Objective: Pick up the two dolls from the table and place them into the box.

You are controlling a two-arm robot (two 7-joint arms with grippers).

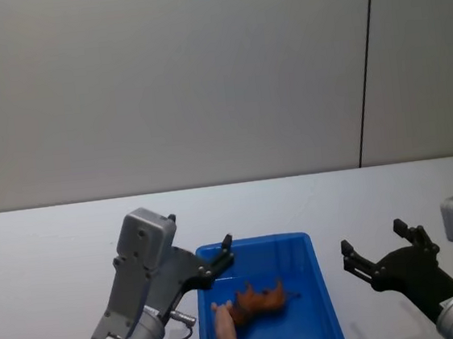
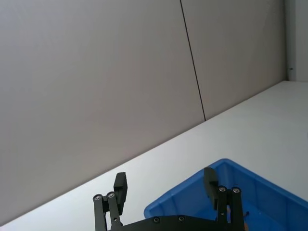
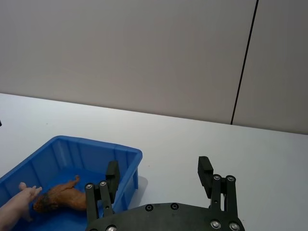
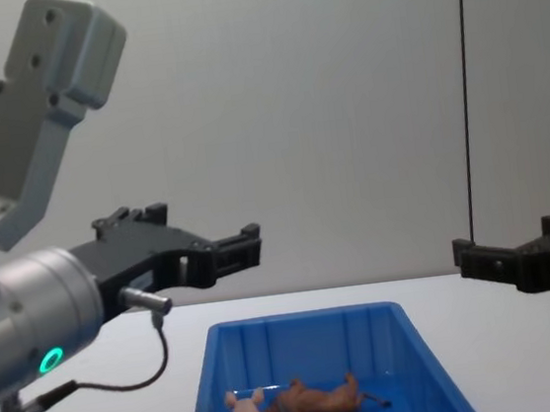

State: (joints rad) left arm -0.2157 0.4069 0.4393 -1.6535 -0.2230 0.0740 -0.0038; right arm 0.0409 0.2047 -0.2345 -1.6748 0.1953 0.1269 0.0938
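Now both dolls lie inside the blue bin (image 1: 277,249).
We see the reddish-brown doll (image 1: 260,299) mid-bin, the pink doll (image 1: 226,331) just beside it at its 8 o'clock. Our left gripper (image 1: 224,255) hovers spread and empty at the bin's 11 o'clock corner; our right gripper (image 1: 372,239), also spread and empty, hangs at its 3 o'clock above the white table (image 1: 41,254).

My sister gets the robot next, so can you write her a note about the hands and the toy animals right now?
Left gripper: open, empty, raised by the blue bin's left rear corner.
Right gripper: open, empty, raised over the white table to the bin's right.
Dolls: the reddish-brown doll and the pale pink doll both lie inside the bin, close together.
Done: both dolls are in.
Left: likely nothing but parking the arms.
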